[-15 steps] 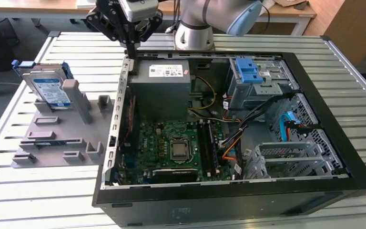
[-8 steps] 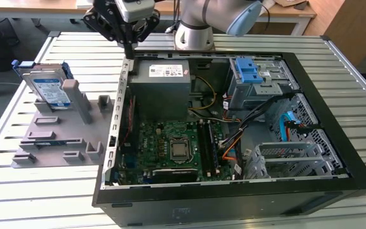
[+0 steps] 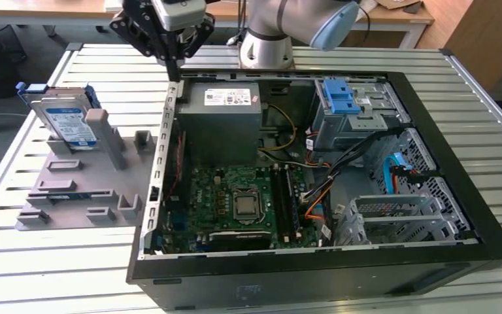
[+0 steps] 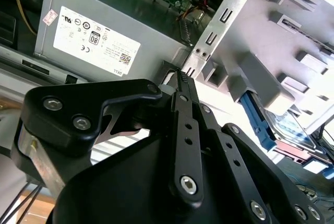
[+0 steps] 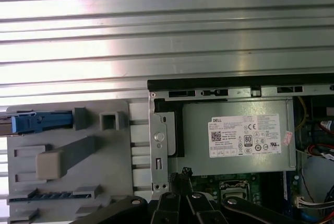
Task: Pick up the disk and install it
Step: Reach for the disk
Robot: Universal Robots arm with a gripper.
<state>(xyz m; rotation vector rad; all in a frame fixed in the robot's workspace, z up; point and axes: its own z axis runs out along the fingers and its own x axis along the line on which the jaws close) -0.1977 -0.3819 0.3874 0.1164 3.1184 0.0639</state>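
Observation:
The disk (image 3: 66,120) is a silver drive with a white-and-blue label and blue side rails. It stands on edge in a grey holder (image 3: 81,190) at the exterior view's left, beside the open computer case (image 3: 321,170). My gripper (image 3: 174,74) hangs shut and holds nothing. It is above the case's far left corner, to the right of the disk and apart from it. In both wrist views the fingertips (image 4: 181,76) (image 5: 183,173) meet in one point. There the disk (image 4: 286,128) (image 5: 39,121) shows partly, behind the holder's posts.
Inside the case lie a grey power supply (image 3: 225,121) with a white sticker, a green motherboard (image 3: 238,199), loose cables, and a drive cage with a blue ridged latch (image 3: 342,98). Everything rests on a slatted metal table (image 3: 59,275). The arm's base (image 3: 268,46) stands behind the case.

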